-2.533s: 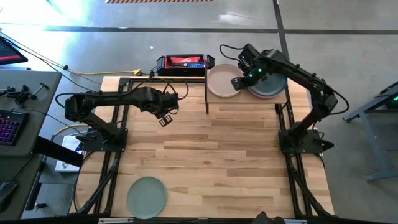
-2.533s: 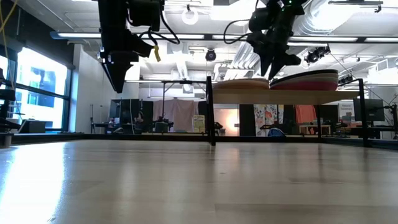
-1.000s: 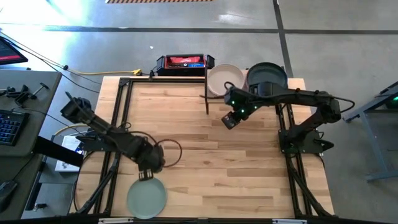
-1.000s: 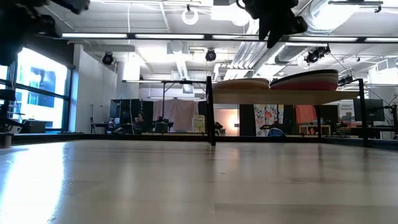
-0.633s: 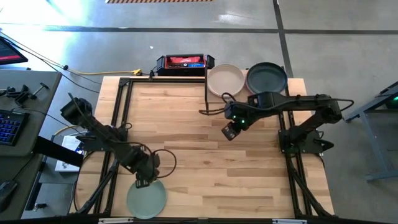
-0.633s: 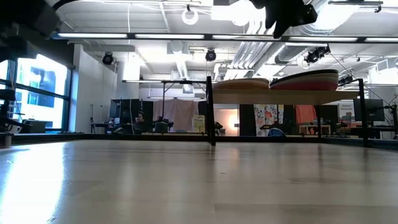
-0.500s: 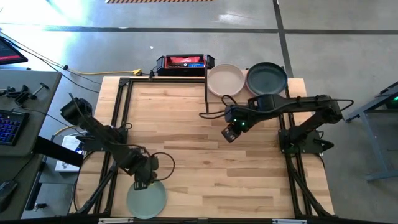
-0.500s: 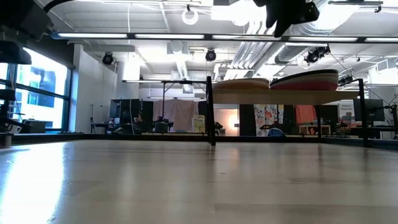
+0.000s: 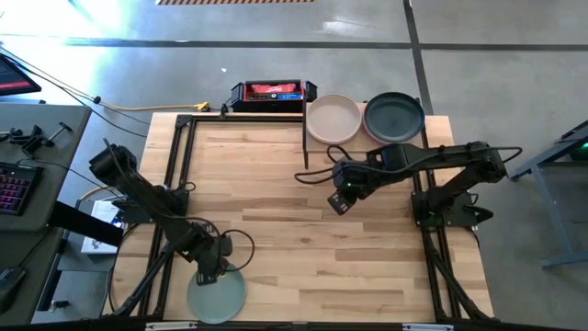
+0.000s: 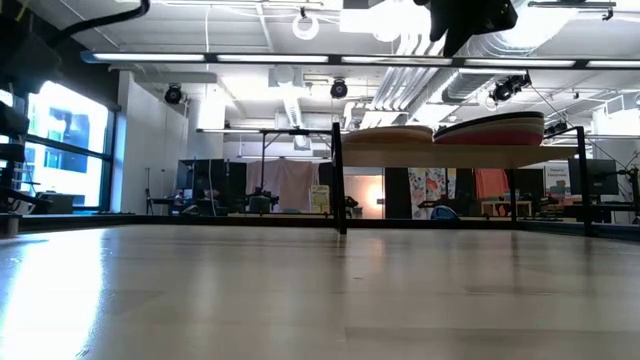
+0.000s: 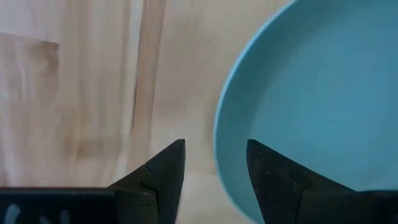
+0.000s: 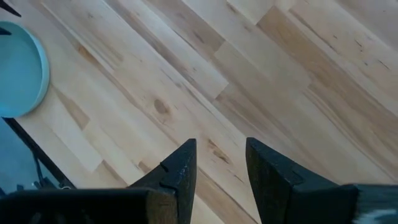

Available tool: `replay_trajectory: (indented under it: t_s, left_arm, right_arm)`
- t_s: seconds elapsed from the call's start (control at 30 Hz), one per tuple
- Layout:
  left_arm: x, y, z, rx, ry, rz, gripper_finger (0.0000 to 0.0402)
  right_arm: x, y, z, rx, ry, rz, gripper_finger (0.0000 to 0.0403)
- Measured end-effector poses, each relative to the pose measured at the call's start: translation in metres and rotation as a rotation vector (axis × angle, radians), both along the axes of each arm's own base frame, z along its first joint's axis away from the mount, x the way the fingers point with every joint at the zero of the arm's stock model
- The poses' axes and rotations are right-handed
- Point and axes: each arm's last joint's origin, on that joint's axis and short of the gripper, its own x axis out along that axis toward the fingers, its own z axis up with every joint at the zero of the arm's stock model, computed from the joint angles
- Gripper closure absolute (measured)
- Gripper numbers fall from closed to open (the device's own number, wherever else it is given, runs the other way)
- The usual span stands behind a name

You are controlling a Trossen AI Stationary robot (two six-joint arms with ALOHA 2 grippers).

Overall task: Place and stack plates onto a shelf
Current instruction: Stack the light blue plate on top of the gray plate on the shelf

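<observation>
Left claw [image 11: 214, 171] over near edge of table, fingers partly open, empty, straddling rim of green plate [image 9: 217, 292]; plate lies flat, mostly on far side of one finger. Right claw [image 9: 339, 202] mid-table, fingers parted, empty; shelf [image 9: 363, 142] beyond it, stacks on top. Risk: fingers close short of rim, plate slides or tips off table edge.

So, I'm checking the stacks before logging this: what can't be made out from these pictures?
- High view: the plates beneath the beige round plate and the charcoal round plate are covered by them.
- Low view: the light wood shelf shows the stacks edge-on; the count is unreadable.
- Left wrist view: the sage green round plate is cut off by the picture's edge.
- Low view: the left claw is out of frame.
</observation>
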Motion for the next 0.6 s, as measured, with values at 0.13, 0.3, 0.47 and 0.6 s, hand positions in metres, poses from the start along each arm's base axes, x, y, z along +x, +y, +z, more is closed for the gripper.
replay_trajectory:
  t_s: [0.13,0.3,0.47,0.6]
  left_arm:
    - [-0.002,0.001,-0.008,-0.012,0.0,0.011,0.0243]
    - [-0.007,0.005,-0.015,-0.002,0.031,0.01,0.0243]
    - [-0.008,0.006,-0.017,0.0,0.035,0.017,0.0243]
    - [-0.007,0.005,-0.02,0.003,0.039,0.017,0.0243]
  right_arm:
    - [0.0,0.0,0.0,0.0,-0.001,0.0,0.0286]
    - [0.0,0.0,0.0,0.0,-0.001,0.001,0.0286]
    - [0.001,0.0,0.0,0.0,-0.008,0.002,0.0286]
    - [0.001,0.0,0.001,0.0,-0.017,0.002,0.0286]
